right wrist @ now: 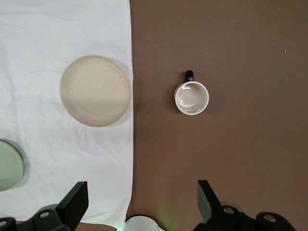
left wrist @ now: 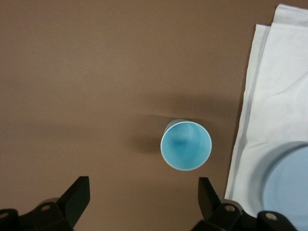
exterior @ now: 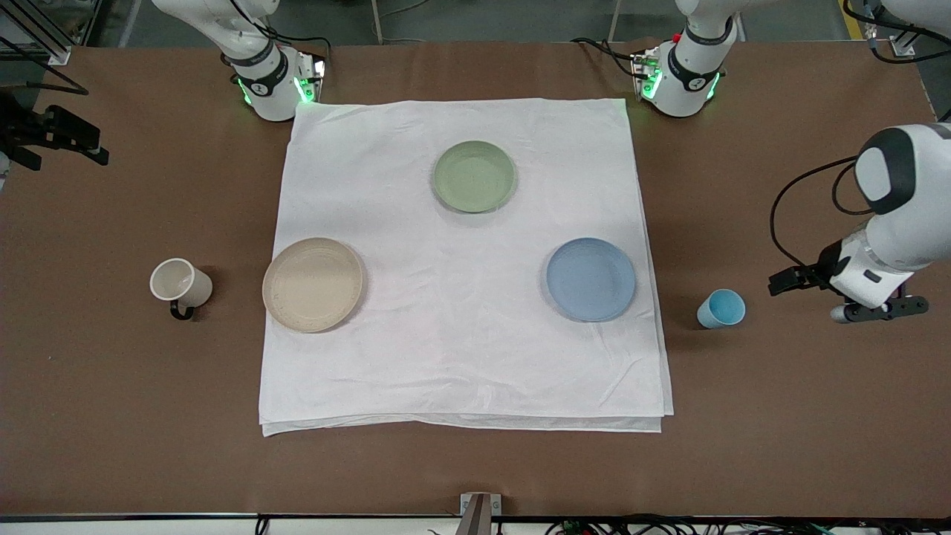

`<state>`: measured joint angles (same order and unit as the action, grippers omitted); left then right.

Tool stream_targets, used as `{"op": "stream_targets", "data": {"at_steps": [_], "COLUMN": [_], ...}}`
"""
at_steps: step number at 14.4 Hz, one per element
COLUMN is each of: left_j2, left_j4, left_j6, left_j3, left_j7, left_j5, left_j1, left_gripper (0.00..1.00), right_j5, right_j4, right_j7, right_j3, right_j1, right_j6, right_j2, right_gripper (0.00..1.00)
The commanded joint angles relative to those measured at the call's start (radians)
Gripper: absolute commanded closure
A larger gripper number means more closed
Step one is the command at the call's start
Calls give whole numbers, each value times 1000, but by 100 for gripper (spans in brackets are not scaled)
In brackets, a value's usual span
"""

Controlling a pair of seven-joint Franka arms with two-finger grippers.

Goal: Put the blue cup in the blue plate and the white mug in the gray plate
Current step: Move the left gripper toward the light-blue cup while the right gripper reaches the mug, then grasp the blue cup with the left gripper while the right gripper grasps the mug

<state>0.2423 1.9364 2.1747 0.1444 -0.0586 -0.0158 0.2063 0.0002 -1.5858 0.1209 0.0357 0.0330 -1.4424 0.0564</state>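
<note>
The blue cup [exterior: 721, 308] [left wrist: 186, 146] stands upright on the bare table, beside the blue plate [exterior: 591, 279] [left wrist: 288, 187] toward the left arm's end. My left gripper [exterior: 880, 310] [left wrist: 143, 185] is open and empty, above the table just past the cup toward that end. The white mug [exterior: 180, 283] [right wrist: 191, 97] stands upright on the bare table, with its black handle toward the front camera. It is beside the gray plate [exterior: 313, 284] [right wrist: 95, 90], toward the right arm's end. My right gripper [exterior: 70, 140] [right wrist: 142, 185] is open and empty, high above the table's right-arm end.
A white cloth [exterior: 461, 349] covers the table's middle and bears all three plates. The pale green plate [exterior: 474, 176] [right wrist: 7, 166] lies farther from the front camera, between the two bases. Both plates of the task hold nothing.
</note>
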Motion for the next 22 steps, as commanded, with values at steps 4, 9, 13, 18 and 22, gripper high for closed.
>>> {"op": "stream_targets", "data": {"at_steps": [4,9,13,18,22], "left_j2": [129,216,216,141,88], "left_j4": [35,36,36,32,24], "left_j6": [177,220,218,192,113], "left_j3": [4,7,32,55,176], "left_j7": [-1,-3,-10,-50,-243], "left_j5": [8,8,10,10,5], "left_j1": [-5,-5,-8,-31,-39], "left_gripper": [25,37,100,100,100], "right_j5": [-15,-3,12,12,14], "right_j4": [1,-134,-175,-306,-339], "right_j7": [26,25,23,23,23], "right_j3": [-2,-4,-5,-5,-7], "right_j1": [131,162,160,157,163], "right_j6": [-281,-616,-705,-848,-849], "right_j2": [-294,-449,-523,-526,-526], "right_gripper": [0,0,3,17,43]}}
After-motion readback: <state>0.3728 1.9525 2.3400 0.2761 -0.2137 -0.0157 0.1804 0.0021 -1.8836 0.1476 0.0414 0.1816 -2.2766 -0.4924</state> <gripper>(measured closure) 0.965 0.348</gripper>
